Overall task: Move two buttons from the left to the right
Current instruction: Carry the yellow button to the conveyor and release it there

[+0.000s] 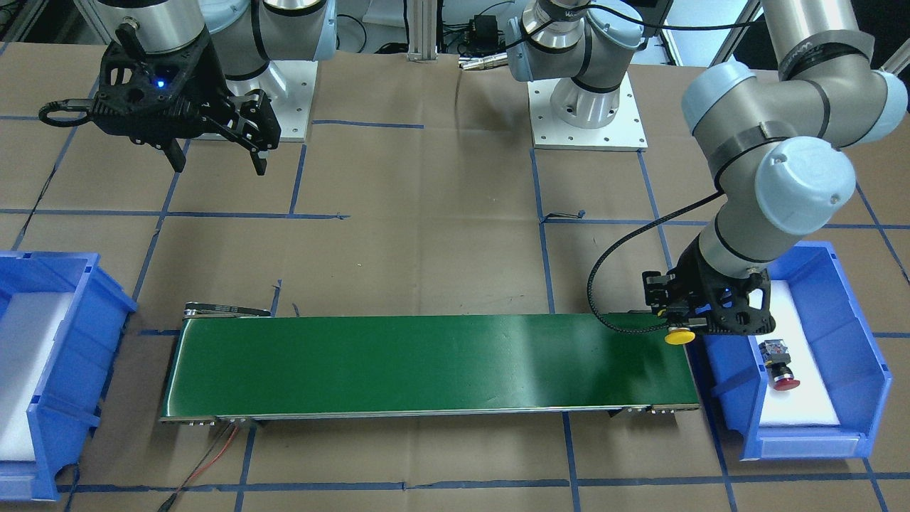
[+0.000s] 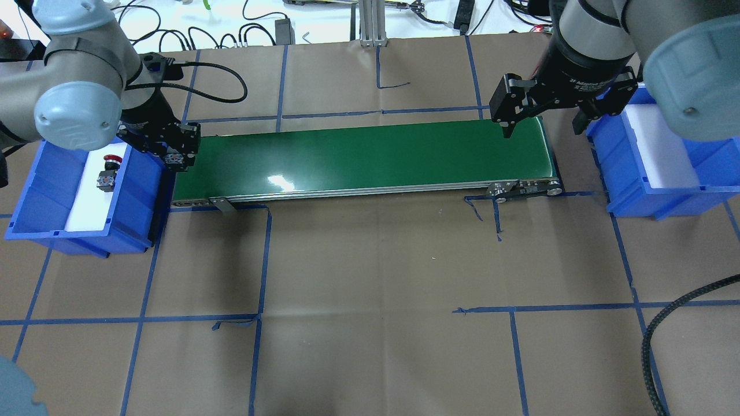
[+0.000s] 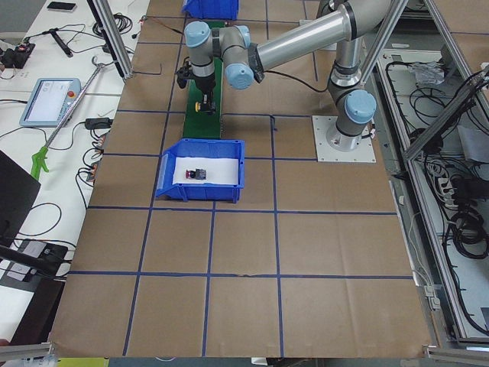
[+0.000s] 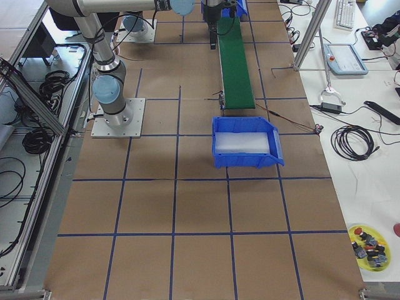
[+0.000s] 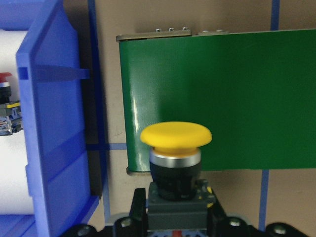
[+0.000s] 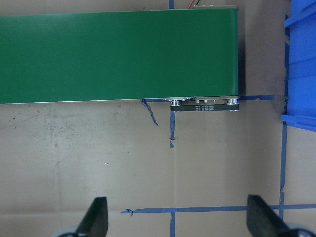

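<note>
My left gripper (image 1: 686,323) is shut on the grey-black body of the yellow button (image 1: 679,336). It holds the button just above the left end of the green conveyor belt (image 1: 426,363), beside the left blue bin (image 1: 864,334). In the left wrist view the yellow button (image 5: 176,143) stands upright between the fingers, at the belt's edge (image 5: 217,94). The red button (image 1: 780,363) lies on its side on the white pad in the left bin; it also shows in the overhead view (image 2: 108,170). My right gripper (image 2: 543,124) is open and empty, above the table beside the belt's right end.
The right blue bin (image 2: 636,196) holds only a white pad and stands off the belt's right end. The belt's motor bracket (image 6: 205,104) juts out at that end. Blue tape lines cross the brown table. A cable (image 1: 213,455) trails from the belt's front.
</note>
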